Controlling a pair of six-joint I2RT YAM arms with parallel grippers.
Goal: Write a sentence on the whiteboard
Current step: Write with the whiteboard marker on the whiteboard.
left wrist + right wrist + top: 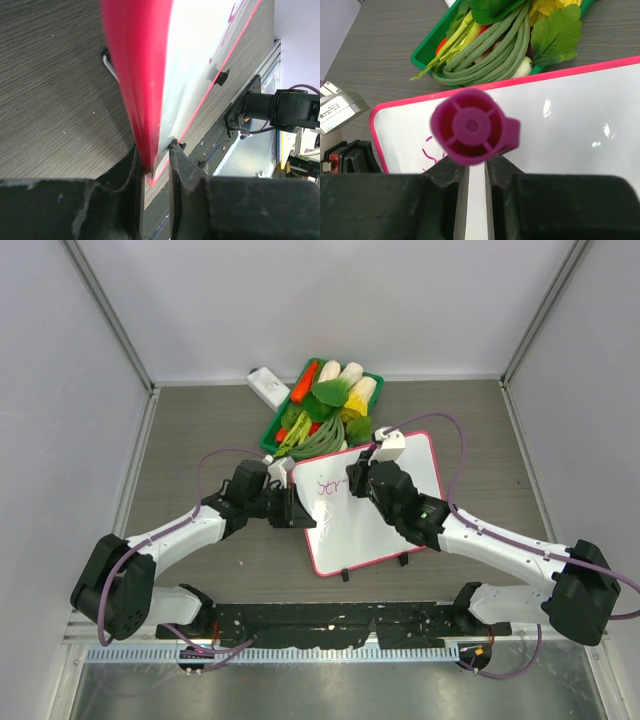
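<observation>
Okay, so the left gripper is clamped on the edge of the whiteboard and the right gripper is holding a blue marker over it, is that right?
Not quite. The marker is magenta, not blue, as the right wrist view shows. The rest holds: the left gripper is clamped on the edge of the whiteboard, and the right gripper is holding the marker over it.

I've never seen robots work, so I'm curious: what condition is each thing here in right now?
Whiteboard: mostly blank, one edge clamped.
Writing: just a few magenta letters near one corner.
Marker: gripped, tip hidden.
Left gripper: shut on the whiteboard's rim.
Right gripper: shut on the marker.
Basket: full of vegetables.
White block: lying beside the basket.
</observation>
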